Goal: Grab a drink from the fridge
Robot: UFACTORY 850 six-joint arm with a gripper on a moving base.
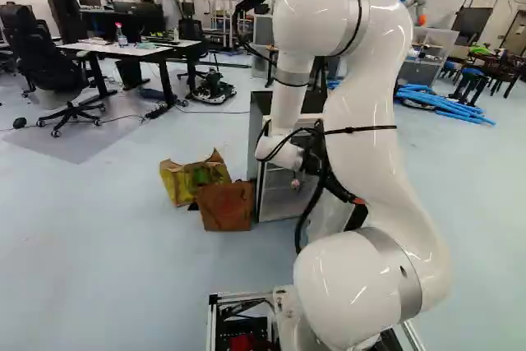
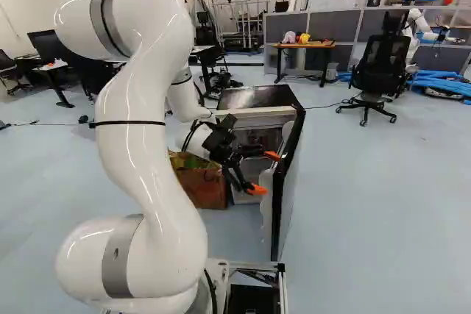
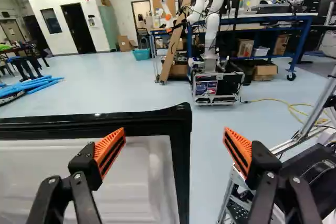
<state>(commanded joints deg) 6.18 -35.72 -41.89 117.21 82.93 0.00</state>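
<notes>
Fridge (image 2: 254,98) stood ahead of the arm (image 2: 151,137) with its door (image 2: 288,174) swung out toward the base. Gripper (image 3: 174,129) was at the door's inner side, its 2 orange pads (image 3: 109,153) wide apart and nothing gripped. In the wrist view, 1 finger showed over the white inner panel (image 3: 134,187), the other past the black rim (image 3: 181,182). Contact with the door could not be told. Drink: a small red one made out in the left base view, inside. Step judged: getting the door out of the way before reaching in.

Risks noted:
1. A sideways sweep could have hooked a finger on the rim and dragged the door partly shut, or rocked the fridge.
2. Closing there would likely have pinched the door rather than a drink.
3. Turning inward too early could have knocked the wrist on the door or cabinet, the opening being tight.
4. A wide swing to the far side might have caught the brown bag (image 1: 226,205) beside the fridge.
</notes>
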